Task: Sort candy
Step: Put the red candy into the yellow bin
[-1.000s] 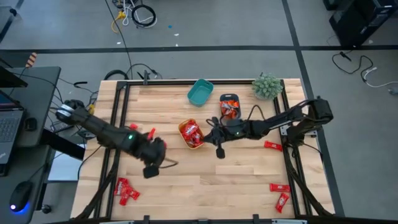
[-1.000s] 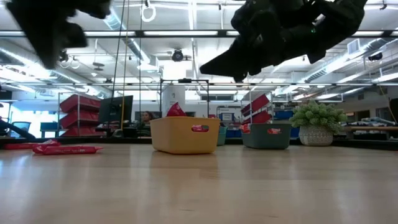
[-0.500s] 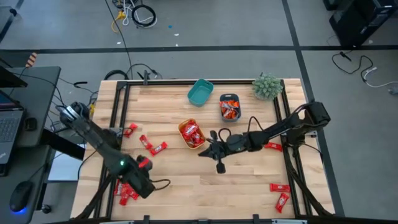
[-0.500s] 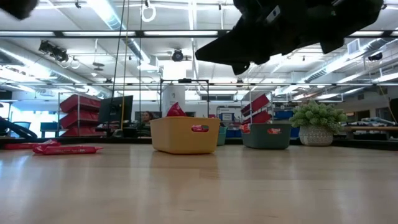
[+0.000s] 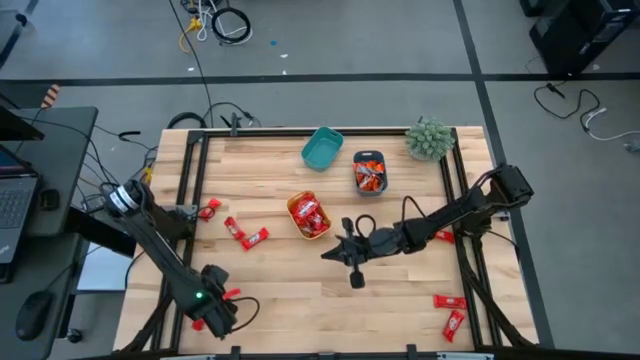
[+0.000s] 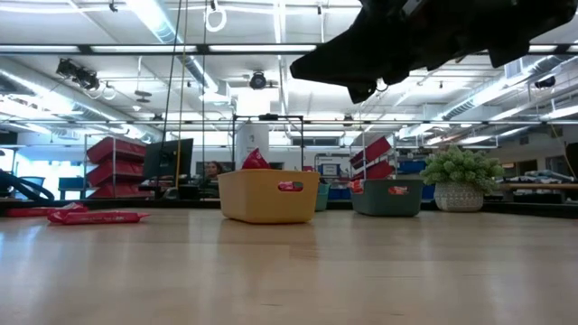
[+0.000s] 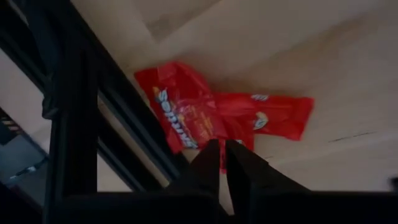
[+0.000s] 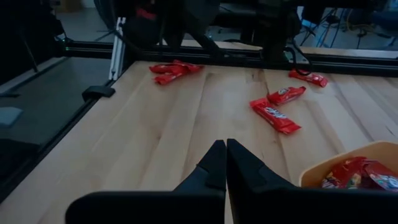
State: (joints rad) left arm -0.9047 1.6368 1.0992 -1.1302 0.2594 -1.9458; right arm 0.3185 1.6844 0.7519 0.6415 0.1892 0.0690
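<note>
My left gripper [image 7: 222, 163] hovers over 3 red candies [image 7: 211, 115] (fingers nearly together, holding nothing); my right gripper [image 8: 222, 163], pressed together, waits mid-table.

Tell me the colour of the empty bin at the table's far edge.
Teal; the empty bin shows best in the high view.

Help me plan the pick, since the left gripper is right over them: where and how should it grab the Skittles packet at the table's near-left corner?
Probably come straight down on the Skittles packet and pinch across its width at the free end, away from the other red packets lying against it. It lies flat beside the black table frame, so a sideways approach looks blocked. The left gripper hovers just above.
</note>
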